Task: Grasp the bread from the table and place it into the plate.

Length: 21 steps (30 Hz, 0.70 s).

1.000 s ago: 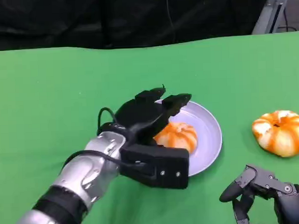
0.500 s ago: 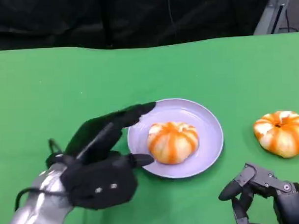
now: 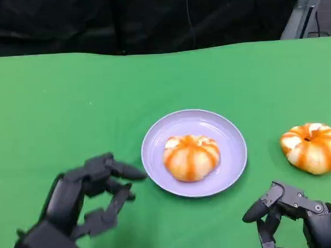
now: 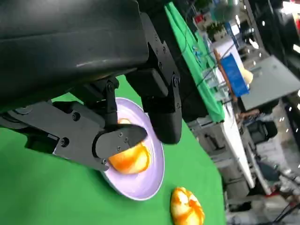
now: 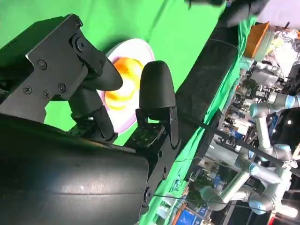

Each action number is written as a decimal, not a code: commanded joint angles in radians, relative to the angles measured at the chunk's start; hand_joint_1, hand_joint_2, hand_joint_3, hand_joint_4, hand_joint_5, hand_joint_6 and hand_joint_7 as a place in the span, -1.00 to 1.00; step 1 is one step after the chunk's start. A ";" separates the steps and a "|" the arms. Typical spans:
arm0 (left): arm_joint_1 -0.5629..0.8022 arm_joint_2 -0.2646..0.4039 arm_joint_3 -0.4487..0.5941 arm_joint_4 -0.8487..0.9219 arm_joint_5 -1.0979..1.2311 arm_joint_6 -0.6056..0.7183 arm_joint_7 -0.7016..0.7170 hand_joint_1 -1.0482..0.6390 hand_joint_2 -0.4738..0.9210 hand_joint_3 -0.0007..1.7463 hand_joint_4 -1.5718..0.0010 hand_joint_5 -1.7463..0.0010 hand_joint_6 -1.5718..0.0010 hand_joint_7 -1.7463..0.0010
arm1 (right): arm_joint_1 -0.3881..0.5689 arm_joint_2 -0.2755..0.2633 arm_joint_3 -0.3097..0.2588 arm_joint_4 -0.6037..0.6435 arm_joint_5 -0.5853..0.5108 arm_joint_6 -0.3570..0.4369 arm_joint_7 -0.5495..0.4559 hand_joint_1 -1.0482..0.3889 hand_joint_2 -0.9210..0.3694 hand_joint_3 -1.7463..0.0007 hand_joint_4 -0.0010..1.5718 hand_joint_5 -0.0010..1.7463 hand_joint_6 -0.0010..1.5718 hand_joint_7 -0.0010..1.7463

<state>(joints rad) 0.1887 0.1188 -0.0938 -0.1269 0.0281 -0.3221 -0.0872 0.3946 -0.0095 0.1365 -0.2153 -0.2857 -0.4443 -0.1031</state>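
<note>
An orange-and-white striped bread roll [image 3: 191, 157] lies in the middle of the lavender plate [image 3: 231, 132] at the table's centre; the same roll [image 4: 129, 159] and plate [image 4: 149, 180] appear past the fingers in the left wrist view, and the roll [image 5: 123, 82] again in the right wrist view. A second, similar roll [image 3: 311, 148] rests on the green cloth to the right of the plate. My left hand [image 3: 81, 206] hovers low at the front left, clear of the plate, fingers apart and holding nothing. My right hand [image 3: 299, 217] sits at the front right, fingers loosely apart, empty.
The green table cloth [image 3: 72, 105] runs back to a black curtain. A metal stand [image 3: 303, 10] rises at the far right corner. The wrist views show cluttered lab tables and other robot arms [image 5: 253, 173] beyond the table.
My left hand has let go of the roll in the plate and pulled back toward the front left. The roll stays in the plate. My right hand has not moved.
</note>
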 commanded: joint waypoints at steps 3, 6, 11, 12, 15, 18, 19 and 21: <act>0.064 -0.036 0.023 0.018 -0.017 -0.068 0.011 0.32 0.32 0.54 -0.03 -0.84 0.02 -0.60 | 0.005 -0.016 -0.011 -0.010 0.010 -0.001 0.004 0.58 -0.07 -0.53 0.04 0.95 0.01 0.46; 0.075 -0.039 0.020 0.027 -0.059 -0.067 -0.026 0.32 0.37 0.52 -0.02 -0.94 0.06 -0.70 | 0.008 -0.023 -0.019 -0.003 0.021 -0.008 0.009 0.59 -0.08 -0.53 0.04 0.93 0.01 0.46; 0.077 -0.042 0.021 0.053 -0.085 -0.101 -0.056 0.31 0.34 0.52 -0.04 -0.98 0.02 -0.75 | 0.011 -0.032 -0.024 0.001 0.029 -0.006 0.016 0.58 -0.09 -0.51 0.04 0.93 0.01 0.44; 0.074 -0.041 0.023 0.060 -0.085 -0.109 -0.059 0.30 0.35 0.51 -0.03 -0.99 0.02 -0.76 | 0.012 -0.033 -0.024 0.001 0.032 -0.006 0.017 0.58 -0.10 -0.51 0.04 0.93 0.01 0.44; 0.059 -0.038 0.030 0.082 -0.084 -0.122 -0.065 0.29 0.35 0.49 -0.01 -1.00 0.03 -0.78 | 0.009 -0.034 -0.025 0.006 0.035 -0.010 0.017 0.59 -0.11 -0.50 0.03 0.93 0.01 0.44; 0.038 -0.035 0.036 0.115 -0.084 -0.145 -0.076 0.28 0.32 0.48 0.00 -1.00 0.03 -0.80 | 0.008 -0.034 -0.023 0.011 0.031 -0.016 0.013 0.59 -0.12 -0.49 0.03 0.93 0.01 0.44; 0.034 -0.035 0.037 0.122 -0.084 -0.153 -0.078 0.28 0.31 0.48 0.00 -1.00 0.03 -0.81 | 0.008 -0.034 -0.023 0.012 0.030 -0.018 0.012 0.59 -0.12 -0.49 0.03 0.93 0.02 0.44; 0.028 -0.035 0.040 0.130 -0.077 -0.154 -0.078 0.29 0.29 0.50 -0.02 -1.00 0.02 -0.81 | 0.009 -0.034 -0.022 0.013 0.029 -0.021 0.011 0.59 -0.11 -0.51 0.03 0.93 0.02 0.45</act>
<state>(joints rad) 0.2311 0.0719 -0.0676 -0.0129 -0.0476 -0.4585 -0.1578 0.4012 -0.0329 0.1238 -0.2072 -0.2666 -0.4509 -0.0890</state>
